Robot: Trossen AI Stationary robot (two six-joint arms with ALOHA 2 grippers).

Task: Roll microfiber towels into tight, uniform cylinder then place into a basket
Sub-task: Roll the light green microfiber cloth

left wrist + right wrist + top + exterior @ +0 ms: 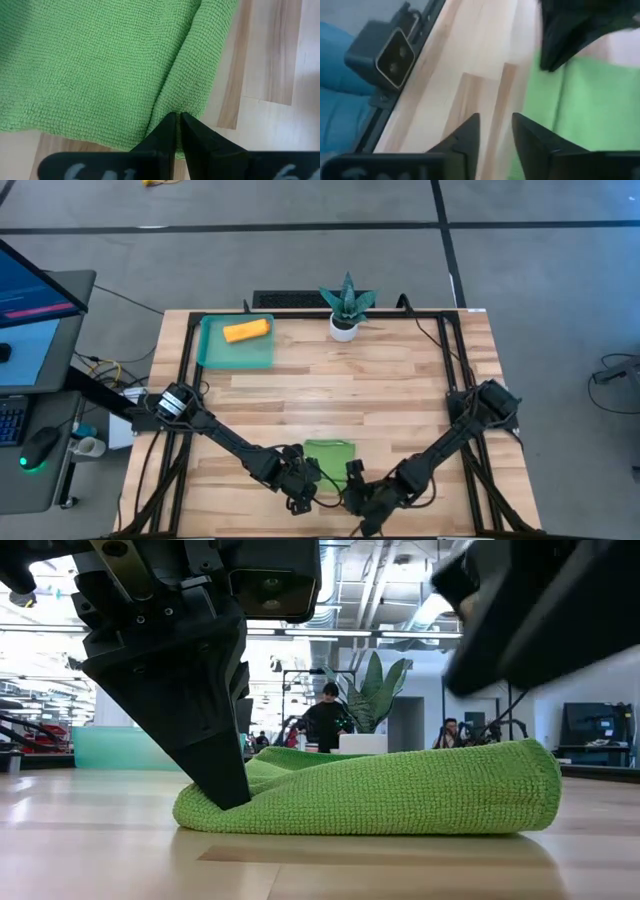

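Green towel on counter, fold started; left pincer clamped on its edge to anchor the roll. Right pincer apart beside it, w/ nothing held.

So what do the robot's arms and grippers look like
Both arms are black, jointed, with cables at their bases. The left gripper has two tapered dark fingers and white markings on its body. The right gripper has matching black wedge-shaped fingers.

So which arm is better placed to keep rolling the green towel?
Left, probably. Its tool is shut on the fold of the green towel, while the right tool stands open over bare table beside it.
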